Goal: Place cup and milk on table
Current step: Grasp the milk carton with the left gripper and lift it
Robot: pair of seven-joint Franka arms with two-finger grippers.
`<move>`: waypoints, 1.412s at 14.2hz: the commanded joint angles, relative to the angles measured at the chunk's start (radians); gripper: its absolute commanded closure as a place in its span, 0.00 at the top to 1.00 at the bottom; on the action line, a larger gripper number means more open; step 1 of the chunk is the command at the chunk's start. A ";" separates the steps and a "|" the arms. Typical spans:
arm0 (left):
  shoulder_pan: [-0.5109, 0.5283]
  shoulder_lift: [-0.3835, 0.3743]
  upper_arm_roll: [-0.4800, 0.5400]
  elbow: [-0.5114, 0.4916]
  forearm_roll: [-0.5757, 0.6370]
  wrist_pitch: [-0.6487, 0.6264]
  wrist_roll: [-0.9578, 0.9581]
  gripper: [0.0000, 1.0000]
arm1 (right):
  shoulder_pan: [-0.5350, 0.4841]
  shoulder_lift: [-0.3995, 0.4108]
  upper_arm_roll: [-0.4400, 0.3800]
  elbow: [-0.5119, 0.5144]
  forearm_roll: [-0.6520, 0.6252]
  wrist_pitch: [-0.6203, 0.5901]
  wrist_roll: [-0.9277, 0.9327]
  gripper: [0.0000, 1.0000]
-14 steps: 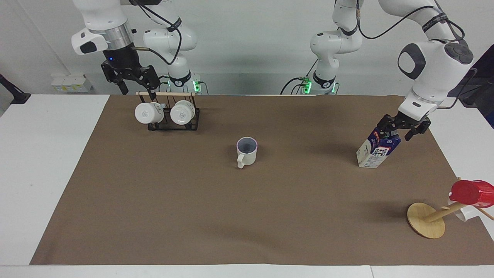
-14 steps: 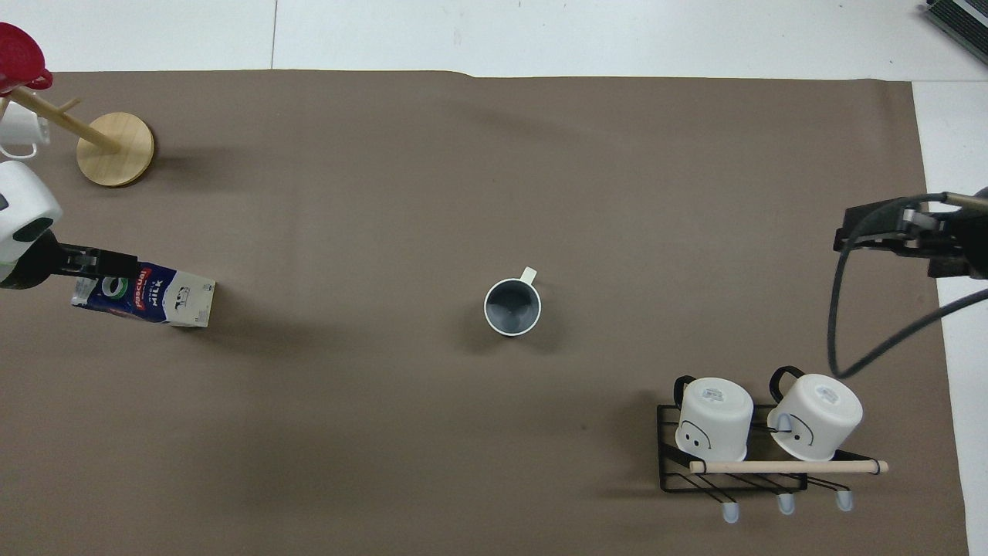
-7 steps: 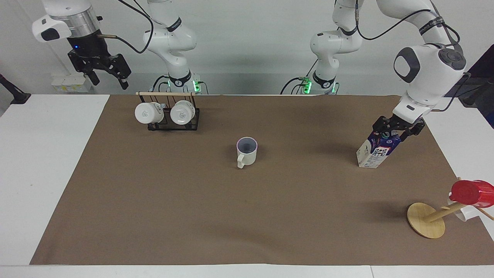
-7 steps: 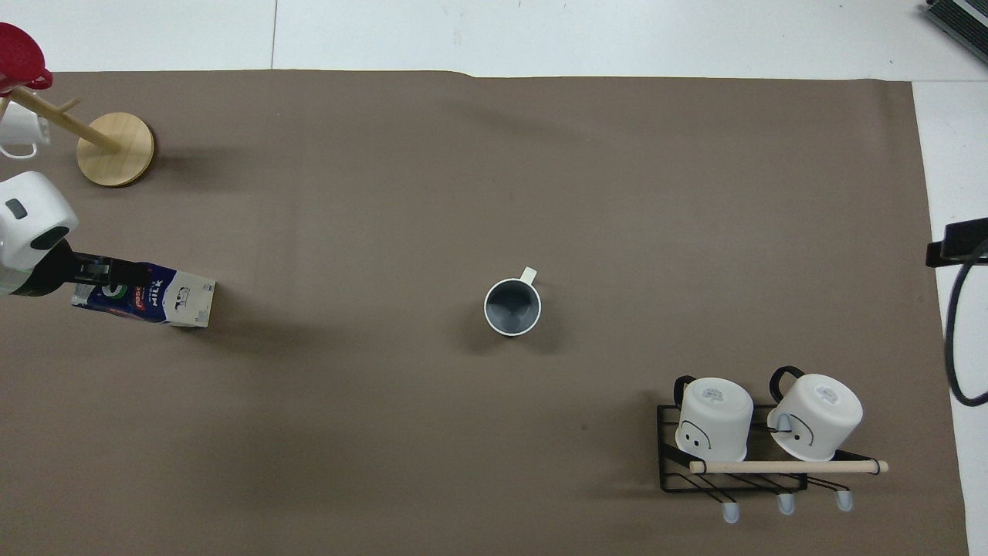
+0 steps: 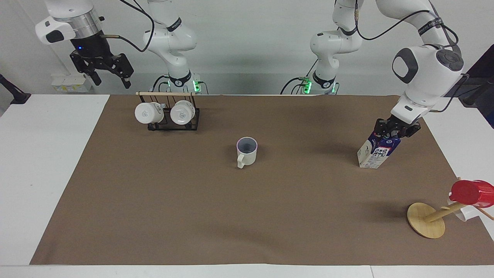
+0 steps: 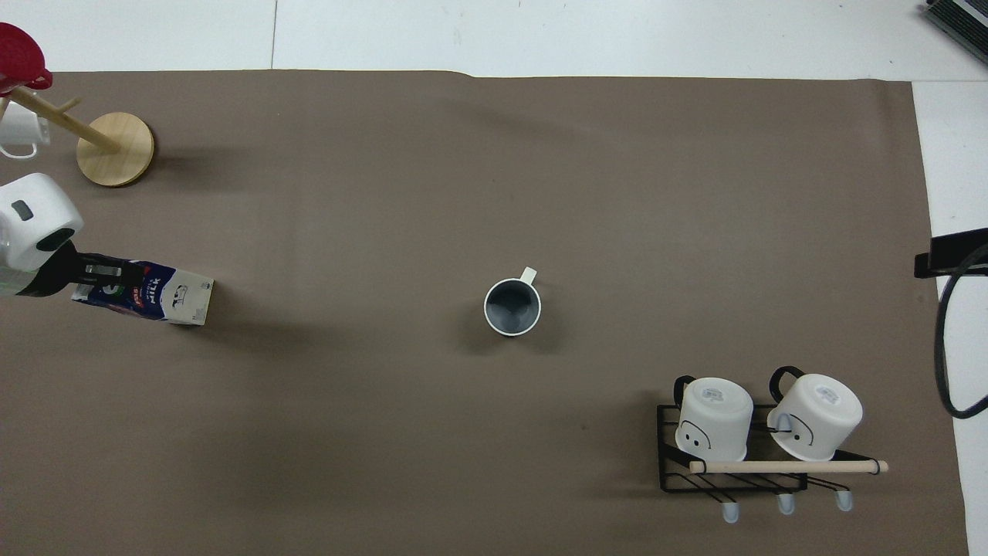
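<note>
1. The left end effector (image 5: 394,130) is closed on the dark blue gable top of the small milk carton with a white lower part and dark print (image 5: 376,150). In the overhead view the same left end effector (image 6: 94,269) covers the carton's top end.
2. The milk carton (image 6: 154,292) stands directly below the left end effector with its base on the large brown paper-like sheet (image 5: 247,216). It is upright.
3. The wide white tabletop (image 5: 42,162) carries the brown sheet over most of its surface.
4. The cream-beige mug with a loop handle and pale lavender rim (image 5: 246,151) stands upright on the sheet near its middle. It is well apart from both end effectors and nothing touches it. Its greyish-lavender inside shows in the overhead view (image 6: 512,306).
5. The right end effector (image 5: 109,75) hangs raised in the air with its fingers spread and nothing between them. The right arm waits.
6. The black wire rack with a wooden rail (image 5: 170,116) holds two white cups (image 5: 149,112). It sits below the right end effector, offset toward the table's middle.
7. The round-based wooden cup stand (image 5: 426,220) carries a bright red cup (image 5: 471,193). It stands on the sheet, farther from the robots than the carton under the left end effector.
</note>
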 commanded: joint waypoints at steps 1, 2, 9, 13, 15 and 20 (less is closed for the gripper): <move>-0.009 -0.030 -0.003 0.004 0.008 0.004 0.006 0.19 | -0.002 -0.024 0.003 -0.026 -0.001 -0.059 -0.019 1.00; -0.018 -0.030 -0.005 0.021 0.008 -0.004 -0.001 0.19 | 0.001 -0.023 0.003 -0.026 -0.007 -0.070 -0.016 1.00; -0.243 -0.012 -0.008 0.093 0.007 -0.009 -0.243 0.20 | 0.016 -0.023 0.014 -0.055 -0.048 -0.067 -0.013 1.00; -0.386 0.062 -0.008 0.185 0.002 -0.010 -0.448 0.20 | 0.021 -0.026 0.014 -0.061 -0.041 -0.064 -0.011 1.00; -0.432 0.096 -0.008 0.222 0.001 -0.007 -0.508 0.20 | 0.019 -0.027 0.014 -0.064 -0.034 -0.067 0.000 1.00; -0.512 0.194 -0.006 0.287 0.013 0.008 -0.640 0.20 | 0.019 -0.036 0.012 -0.082 -0.034 -0.033 -0.005 1.00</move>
